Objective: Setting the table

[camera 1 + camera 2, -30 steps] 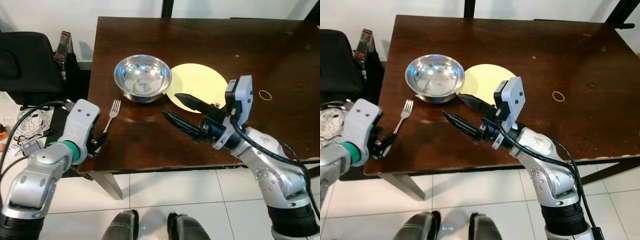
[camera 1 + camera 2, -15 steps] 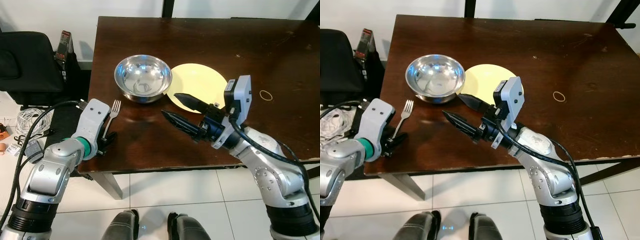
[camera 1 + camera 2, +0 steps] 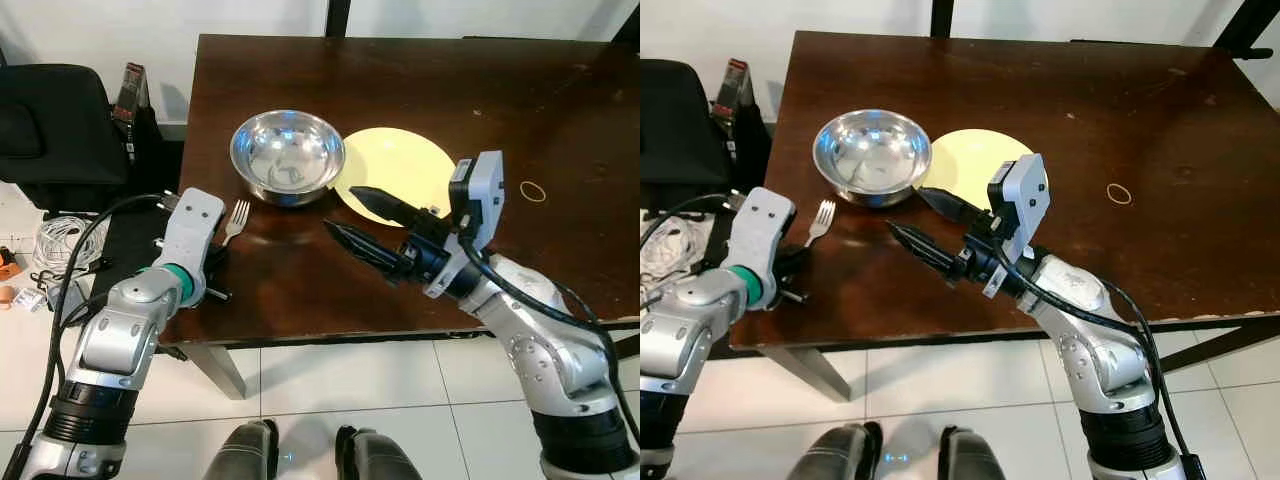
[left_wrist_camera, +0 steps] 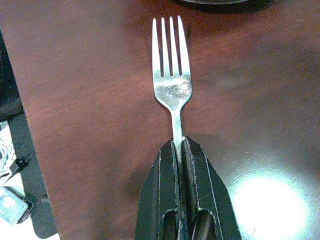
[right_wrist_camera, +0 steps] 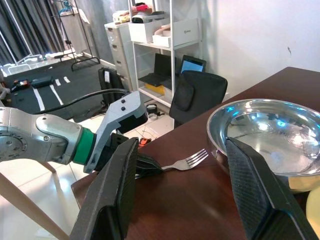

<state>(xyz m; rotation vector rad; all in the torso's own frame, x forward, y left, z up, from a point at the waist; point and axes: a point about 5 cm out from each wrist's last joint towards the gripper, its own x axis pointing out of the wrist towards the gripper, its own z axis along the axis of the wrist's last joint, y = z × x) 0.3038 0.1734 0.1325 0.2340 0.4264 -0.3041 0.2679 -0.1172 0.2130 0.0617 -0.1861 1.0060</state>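
Note:
A silver fork (image 3: 236, 214) lies on the dark wooden table (image 3: 300, 285) near its left edge, tines toward the steel bowl (image 3: 287, 155). My left gripper (image 4: 179, 146) is shut on the fork's handle, low against the tabletop; in the left eye view the left gripper (image 3: 217, 252) sits at the table's left edge. A pale yellow plate (image 3: 400, 165) lies flat just right of the bowl. My right gripper (image 3: 341, 208) hangs open above the table in front of the plate, pointing toward the bowl and fork, with nothing between its fingers.
A rubber band (image 3: 531, 190) lies on the table at the right. A black chair (image 3: 50, 120) stands left of the table, with cables (image 3: 60, 245) on the floor by it. The table's near edge (image 3: 350, 335) runs just in front of me.
My left arm has swung in toward the table, and its gripper has moved up along the fork's handle toward the tines. The right arm has stayed where it was.

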